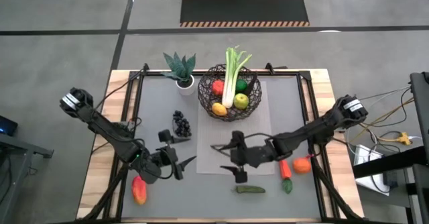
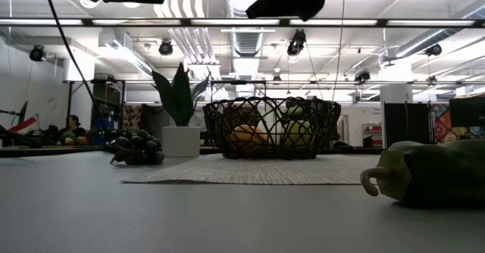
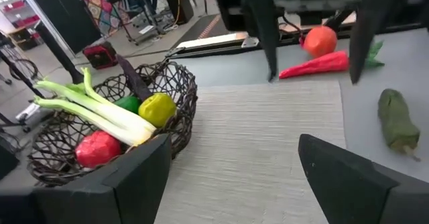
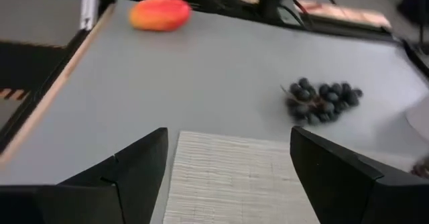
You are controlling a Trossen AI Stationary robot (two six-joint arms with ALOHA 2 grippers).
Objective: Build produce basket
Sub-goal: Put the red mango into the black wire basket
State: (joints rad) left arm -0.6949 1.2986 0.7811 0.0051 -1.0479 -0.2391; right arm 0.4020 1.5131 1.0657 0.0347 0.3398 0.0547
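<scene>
The dark wire basket (image 1: 228,94) stands at the far middle of the grey mat (image 1: 208,158). It holds a leek (image 3: 94,110), a red fruit (image 3: 98,149), a yellow-green fruit (image 3: 157,108) and a green one (image 3: 127,104). Dark grapes (image 1: 181,123) lie left of it on the table. My left gripper (image 1: 179,151) hovers open near the mat's left edge, with nothing between its fingers. My right gripper (image 1: 228,160) hovers open above the mat's near part, also with nothing between its fingers. The two grippers face each other.
A red-yellow mango (image 1: 139,189) lies near the front left. A green cucumber-like piece (image 1: 250,190), a red pepper (image 1: 285,168) with a green top and an orange fruit (image 1: 302,164) lie at the front right. A white pot with a spiky plant (image 1: 181,73) stands left of the basket.
</scene>
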